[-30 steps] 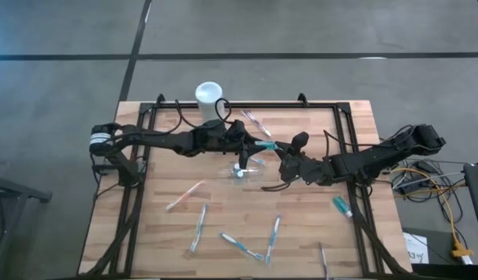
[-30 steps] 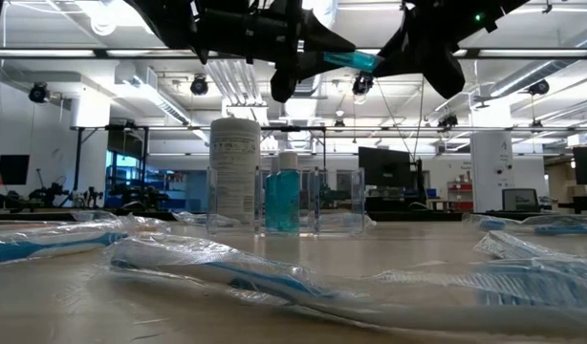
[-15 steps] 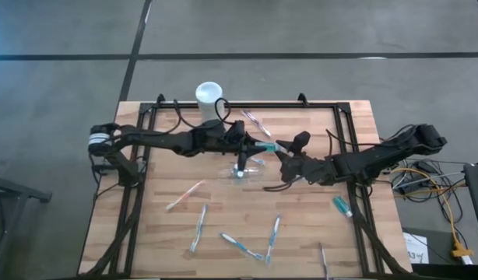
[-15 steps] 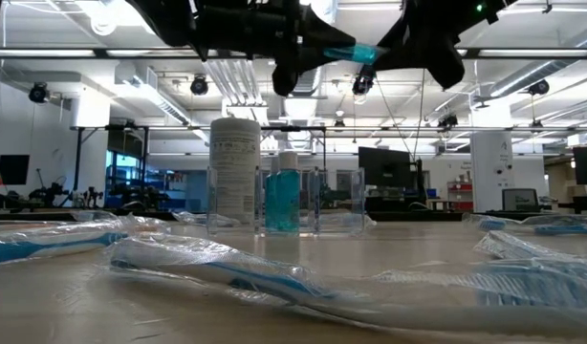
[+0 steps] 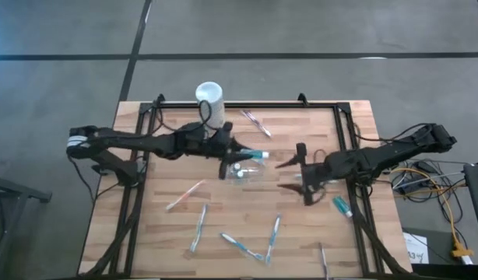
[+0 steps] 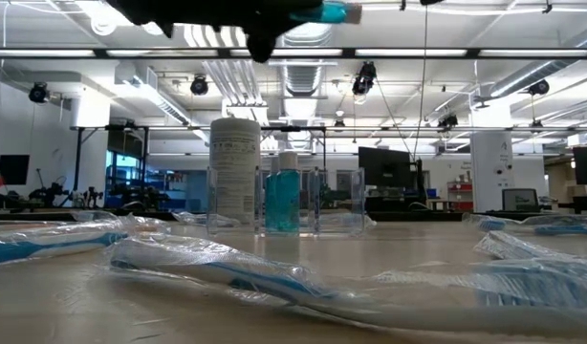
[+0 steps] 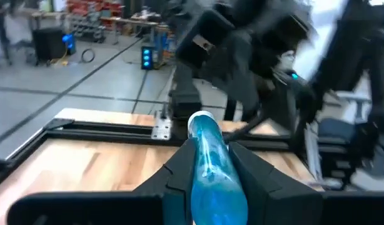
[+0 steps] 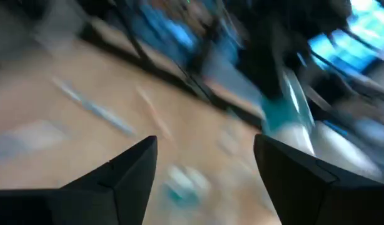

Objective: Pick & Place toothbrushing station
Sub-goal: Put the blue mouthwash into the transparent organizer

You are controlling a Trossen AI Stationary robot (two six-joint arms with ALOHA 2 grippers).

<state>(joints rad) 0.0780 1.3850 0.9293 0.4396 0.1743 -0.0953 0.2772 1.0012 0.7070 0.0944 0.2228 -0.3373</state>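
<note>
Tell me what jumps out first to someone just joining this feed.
The left tool holds a blue tube level above the clear toothbrushing station near the table's middle. The right tool hangs open and empty to its right. Wrapped toothbrushes lie scattered along the near edge, and a white canister stands at the far edge.

Bright ceiling strip lights (image 6: 389, 53), even overhead light, right wrist view heavily motion-blurred
</note>
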